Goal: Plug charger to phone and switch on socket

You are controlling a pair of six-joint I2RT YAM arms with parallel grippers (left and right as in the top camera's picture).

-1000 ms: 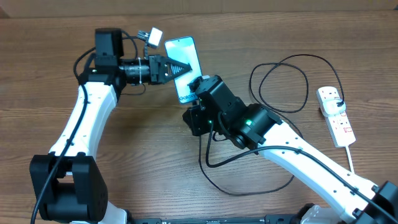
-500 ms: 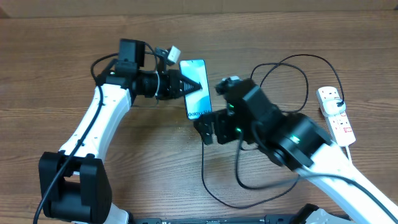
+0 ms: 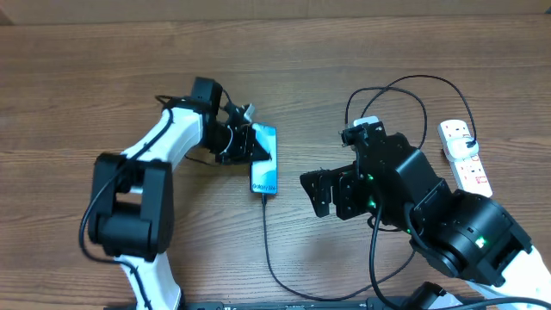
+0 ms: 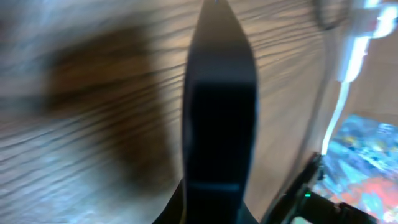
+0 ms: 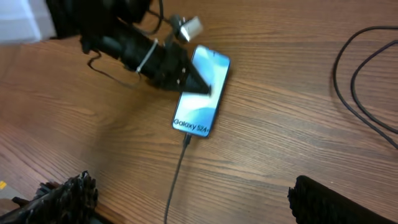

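The phone [image 3: 266, 175] is held just above the wooden table, its light-blue screen up and reading "Galaxy S24+" [image 5: 200, 113]. My left gripper [image 3: 257, 146] is shut, and its pointed tips [image 5: 194, 84] grip the phone by its left edge. The left wrist view is blurred and shows the dark shut fingers [image 4: 217, 93]. The charger's thin black cable [image 3: 265, 245] meets the phone's lower edge [image 5: 186, 139], and its loops [image 3: 387, 112] lie toward the socket [image 3: 466, 161] at the right. My right gripper [image 3: 325, 192] stands open to the right of the phone, holding nothing.
The socket's thick white cord [image 3: 487, 220] runs toward the front right edge. The right arm's body [image 3: 448, 224] fills the front right of the table. Bare wood lies left of the left arm.
The left gripper and the phone have moved together toward the front and middle of the table. My right gripper has opened and drawn back to the right, leaving the cable at the phone's lower edge.
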